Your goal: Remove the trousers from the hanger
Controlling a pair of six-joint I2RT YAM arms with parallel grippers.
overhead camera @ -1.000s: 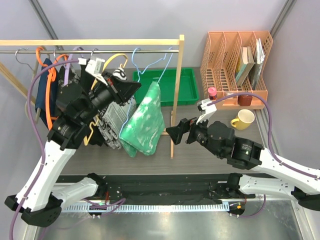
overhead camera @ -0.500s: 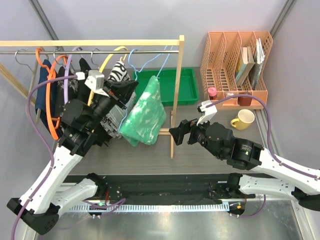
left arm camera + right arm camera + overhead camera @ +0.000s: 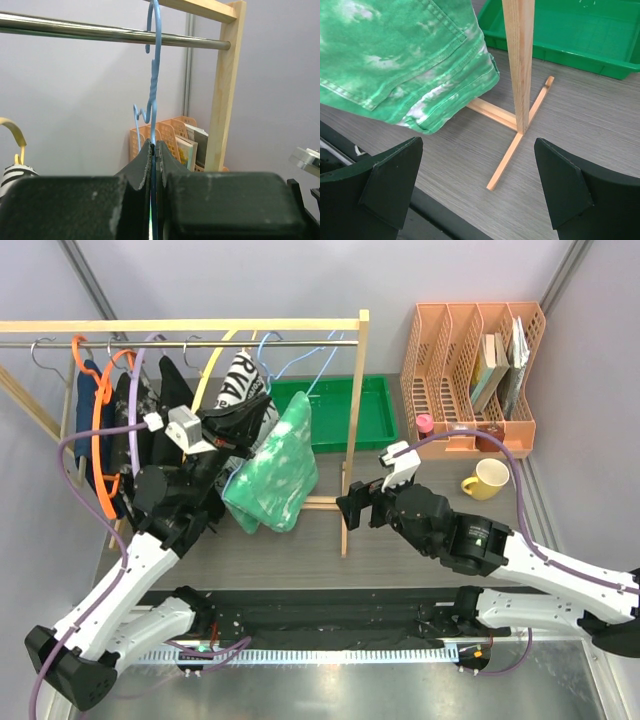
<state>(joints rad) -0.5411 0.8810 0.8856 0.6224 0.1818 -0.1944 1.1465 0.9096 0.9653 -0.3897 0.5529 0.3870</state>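
- Left gripper (image 3: 152,150): jaws clamped tight on hanger (image 3: 153,90) wire, below its hook.
- Hanger: hook up at rail (image 3: 75,27); trousers (image 3: 272,468) hang from it.
- Right gripper (image 3: 477,150): jaws wide apart, empty, facing post (image 3: 519,60), near trousers' hem.

Green tray (image 3: 372,412) behind the wooden rack (image 3: 200,325), yellow mug (image 3: 486,480) near an orange file holder (image 3: 440,350).

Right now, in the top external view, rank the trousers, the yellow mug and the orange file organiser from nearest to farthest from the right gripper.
Measured from the right gripper:
1. trousers, just to its left, hanging beyond the rack post.
2. yellow mug, to its right on the table.
3. orange file organiser, at the back right corner.
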